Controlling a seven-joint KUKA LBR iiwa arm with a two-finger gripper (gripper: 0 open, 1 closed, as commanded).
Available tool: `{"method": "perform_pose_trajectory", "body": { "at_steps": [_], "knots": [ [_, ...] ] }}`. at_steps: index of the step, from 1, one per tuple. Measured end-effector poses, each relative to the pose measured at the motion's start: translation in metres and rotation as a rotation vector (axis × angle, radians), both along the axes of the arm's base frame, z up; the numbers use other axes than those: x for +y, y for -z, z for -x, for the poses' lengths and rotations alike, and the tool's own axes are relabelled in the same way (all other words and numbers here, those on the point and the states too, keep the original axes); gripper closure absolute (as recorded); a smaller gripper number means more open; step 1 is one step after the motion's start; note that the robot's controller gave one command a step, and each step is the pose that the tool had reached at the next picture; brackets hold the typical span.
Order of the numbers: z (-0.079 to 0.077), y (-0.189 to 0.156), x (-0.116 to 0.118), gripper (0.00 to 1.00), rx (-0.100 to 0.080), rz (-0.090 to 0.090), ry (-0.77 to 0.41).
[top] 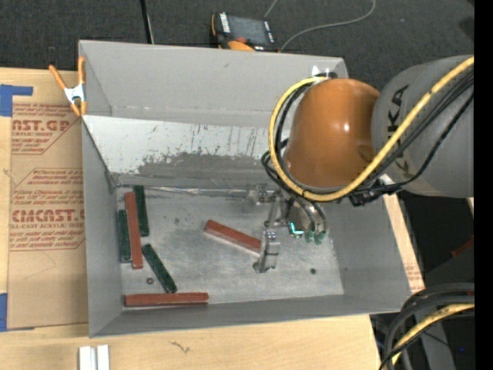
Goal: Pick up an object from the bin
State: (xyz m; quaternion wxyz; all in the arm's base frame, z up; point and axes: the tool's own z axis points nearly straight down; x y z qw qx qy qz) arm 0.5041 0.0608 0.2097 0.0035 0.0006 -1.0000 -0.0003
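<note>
My gripper (266,260) hangs low over the middle-right of the bin floor, under the orange wrist cover. A flat red-brown bar (232,236) lies slanted on the floor just to its left. The bar's right end reaches up to the gripper's lower part. Whether the two touch cannot be made out. Nothing shows in the gripper's hold.
Along the bin's left side lie a long red-brown bar (135,230) and two dark green bars (123,237) (142,210). Another dark green bar (159,269) lies slanted lower left. A red-brown bar (166,300) rests along the front wall.
</note>
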Motion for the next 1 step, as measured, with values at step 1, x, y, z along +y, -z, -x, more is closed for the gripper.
{"method": "perform_pose_trajectory", "body": {
  "at_steps": [1],
  "knots": [
    [-0.0553,0.1280,-0.0229,0.00,-0.003,0.002,0.277]
  ]
}}
